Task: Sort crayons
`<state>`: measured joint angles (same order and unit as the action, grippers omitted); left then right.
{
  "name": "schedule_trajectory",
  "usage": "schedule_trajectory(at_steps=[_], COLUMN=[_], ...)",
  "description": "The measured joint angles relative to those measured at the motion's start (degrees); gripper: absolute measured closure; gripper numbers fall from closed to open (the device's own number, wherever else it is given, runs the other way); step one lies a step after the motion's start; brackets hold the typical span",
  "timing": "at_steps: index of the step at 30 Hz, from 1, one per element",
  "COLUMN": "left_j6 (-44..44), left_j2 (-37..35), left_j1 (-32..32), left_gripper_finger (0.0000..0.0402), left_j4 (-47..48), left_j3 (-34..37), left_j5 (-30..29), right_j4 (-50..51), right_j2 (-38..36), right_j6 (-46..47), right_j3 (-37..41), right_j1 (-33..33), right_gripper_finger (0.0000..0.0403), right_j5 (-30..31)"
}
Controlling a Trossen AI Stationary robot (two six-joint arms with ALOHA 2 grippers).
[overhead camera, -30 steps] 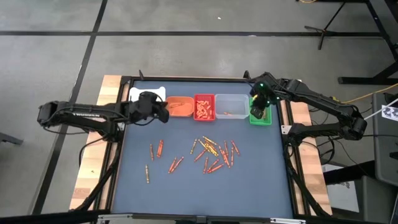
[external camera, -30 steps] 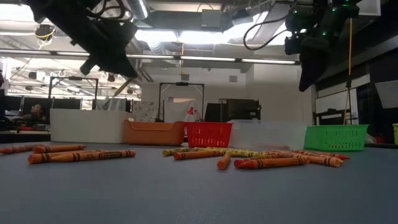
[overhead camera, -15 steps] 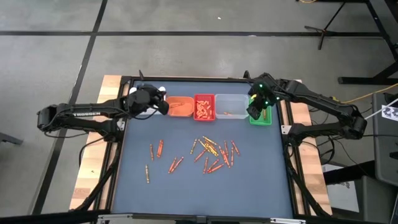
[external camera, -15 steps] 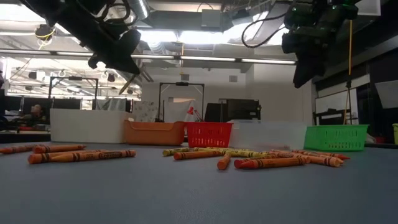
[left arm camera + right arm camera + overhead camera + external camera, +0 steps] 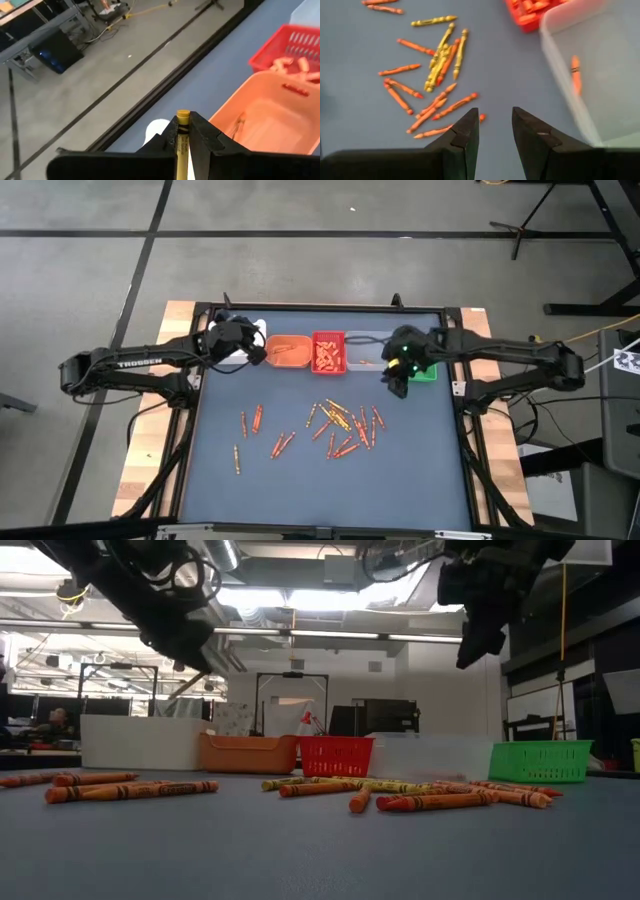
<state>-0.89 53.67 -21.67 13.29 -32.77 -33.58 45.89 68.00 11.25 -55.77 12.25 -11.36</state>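
Note:
My left gripper (image 5: 258, 350) hangs over the seam between the white bin (image 5: 154, 133) and the orange bin (image 5: 290, 352), shut on a yellow crayon (image 5: 182, 137). My right gripper (image 5: 397, 385) stands open over the mat in front of the clear bin (image 5: 371, 350), with nothing between its fingers. Below it, many orange-red and a few yellow crayons (image 5: 345, 425) lie flat on the mat. More crayons (image 5: 255, 420) lie to the left. The red bin (image 5: 328, 352) holds several crayons, and one lies in the clear bin (image 5: 576, 75). My left gripper pinches the yellow crayon between its two fingers (image 5: 202, 137). The crayon lies along the fingers, and its flat end (image 5: 183, 115) sticks out past their tips. It is lifted clear, slanting downward above the bins (image 5: 185, 687).
The five bins stand in a row along the far edge, the green bin (image 5: 425, 370) rightmost, beside my right arm. A raised frame (image 5: 320, 308) runs round the mat. The strip along the near edge of the mat (image 5: 320, 490) holds nothing.
My left gripper has swung toward the far edge and the white bin and rolled about its own axis, keeping the crayon. My right gripper has left the green bin and gone toward the table's left and near side, coming over the mat by the crayon pile, still open.

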Motion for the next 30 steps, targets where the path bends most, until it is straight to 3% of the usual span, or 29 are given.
schedule_trajectory(at_steps=[16,25,30], left_j6=[0.0,0.0,-0.4], left_j2=[0.0,0.0,0.0], left_j1=[-2.1,-2.1,-2.1], left_gripper_finger=[0.0311,0.0303,0.0303], left_j4=[2.8,2.8,2.8], left_j3=[0.0,0.0,0.0], left_j5=[0.0,0.0,0.0], right_j4=[0.0,-0.6,-6.1], right_j2=[10.6,17.9,21.7], right_j6=[23.1,42.8,48.5], right_j3=[0.0,0.0,0.0], right_j1=[-16.9,-22.7,-25.8], right_gripper_finger=[0.0288,0.0288,0.0288], right_j5=[9.3,11.3,11.3])
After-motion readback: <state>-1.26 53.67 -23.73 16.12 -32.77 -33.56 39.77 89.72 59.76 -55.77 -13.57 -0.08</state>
